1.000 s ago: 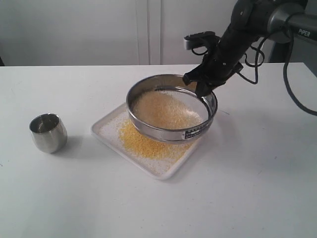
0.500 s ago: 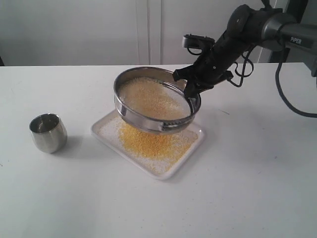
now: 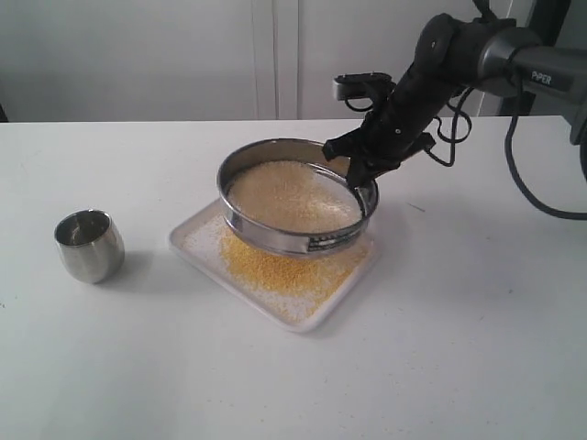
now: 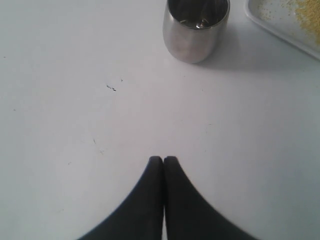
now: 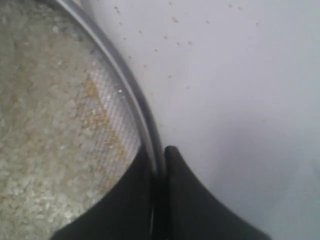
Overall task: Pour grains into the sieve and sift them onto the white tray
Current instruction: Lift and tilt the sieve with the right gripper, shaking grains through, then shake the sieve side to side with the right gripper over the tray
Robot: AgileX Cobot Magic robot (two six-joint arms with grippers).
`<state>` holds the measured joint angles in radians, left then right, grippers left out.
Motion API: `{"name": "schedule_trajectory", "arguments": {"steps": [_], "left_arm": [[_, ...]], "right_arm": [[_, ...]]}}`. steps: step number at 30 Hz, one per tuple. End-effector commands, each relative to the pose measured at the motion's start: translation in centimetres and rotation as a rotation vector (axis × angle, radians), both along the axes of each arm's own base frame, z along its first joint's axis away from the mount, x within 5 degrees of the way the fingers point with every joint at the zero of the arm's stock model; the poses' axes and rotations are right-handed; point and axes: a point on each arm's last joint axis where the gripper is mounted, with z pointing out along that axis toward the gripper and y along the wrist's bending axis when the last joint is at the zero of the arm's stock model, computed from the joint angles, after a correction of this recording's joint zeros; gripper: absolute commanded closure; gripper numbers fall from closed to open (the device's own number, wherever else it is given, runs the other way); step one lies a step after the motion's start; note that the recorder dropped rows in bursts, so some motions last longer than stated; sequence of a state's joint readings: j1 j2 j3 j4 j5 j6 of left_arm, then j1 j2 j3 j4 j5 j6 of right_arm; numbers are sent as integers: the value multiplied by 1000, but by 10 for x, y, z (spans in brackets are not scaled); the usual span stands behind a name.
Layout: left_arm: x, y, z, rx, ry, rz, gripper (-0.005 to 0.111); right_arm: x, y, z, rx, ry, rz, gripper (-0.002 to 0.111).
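The round steel sieve (image 3: pixel 295 198) hangs just above the white tray (image 3: pixel 197 254), nearly level. My right gripper (image 3: pixel 363 174) is shut on its far right rim, one finger inside the ring and one outside; the rim (image 5: pixel 131 85) runs between the fingers in the right wrist view. Pale coarse grains (image 3: pixel 289 194) lie on the mesh (image 5: pixel 107 107). A patch of fine yellow grains (image 3: pixel 275 266) covers the tray under the sieve. My left gripper (image 4: pixel 163 160) is shut on nothing, over bare table short of the steel cup (image 4: pixel 195 27). It does not show in the exterior view.
The small steel cup (image 3: pixel 89 245) stands upright on the white table, left of the tray. A few stray grains (image 5: pixel 175 20) dot the table beside the sieve. The right arm's cables (image 3: pixel 514 174) loop at the far right.
The sieve swung left and tipped up half a second ago, then came back right and lower, level over the tray. The yellow patch on the tray looks much the same. The left gripper is unchanged.
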<state>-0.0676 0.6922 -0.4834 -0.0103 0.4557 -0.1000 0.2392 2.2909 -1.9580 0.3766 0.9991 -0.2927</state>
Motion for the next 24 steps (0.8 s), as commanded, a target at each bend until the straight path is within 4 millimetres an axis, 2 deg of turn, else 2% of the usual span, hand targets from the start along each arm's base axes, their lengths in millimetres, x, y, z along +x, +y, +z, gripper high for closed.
{"name": "schedule_trajectory", "arguments": {"steps": [1, 3, 4, 5, 6, 7, 9, 10, 12, 15, 16, 18, 21, 22, 23, 24], "left_arm": [[-2, 0, -1, -14, 8, 9, 107], [-2, 0, -1, -14, 8, 9, 107], [-2, 0, -1, -14, 8, 9, 107], [-2, 0, -1, -14, 8, 9, 107], [-2, 0, -1, -14, 8, 9, 107], [-2, 0, -1, -14, 8, 9, 107], [-2, 0, -1, -14, 8, 9, 107], [-2, 0, -1, -14, 8, 9, 107], [-2, 0, -1, -14, 8, 9, 107], [-2, 0, -1, -14, 8, 9, 107], [-2, 0, -1, -14, 8, 9, 107], [-2, 0, -1, -14, 8, 9, 107], [-2, 0, -1, -14, 8, 9, 107], [-2, 0, -1, -14, 8, 9, 107], [-2, 0, -1, -14, 8, 9, 107], [-2, 0, -1, -14, 8, 9, 107]], "right_arm": [[-1, -3, 10, -29, -85, 210, 108], [0, 3, 6, 147, 58, -126, 108], [-4, 8, 3, 197, 135, -143, 108], [-6, 10, 4, 162, 97, -1, 108], [-6, 6, 5, 60, -22, 231, 108], [-5, 4, 5, 38, -36, 233, 108], [-1, 6, -2, 145, 76, -64, 108], [-3, 7, -4, 158, 130, -95, 108], [-3, 1, -5, 14, 9, 147, 108], [0, 5, -8, 178, 171, -211, 108], [-5, 10, -10, 173, 182, -96, 108], [-5, 6, -6, 44, 19, 266, 108], [-3, 11, -10, 208, 207, -115, 108], [-5, 12, -8, 204, 196, -51, 108], [-2, 9, -8, 137, 93, 99, 108], [-1, 8, -7, 116, 61, 113, 108]]}}
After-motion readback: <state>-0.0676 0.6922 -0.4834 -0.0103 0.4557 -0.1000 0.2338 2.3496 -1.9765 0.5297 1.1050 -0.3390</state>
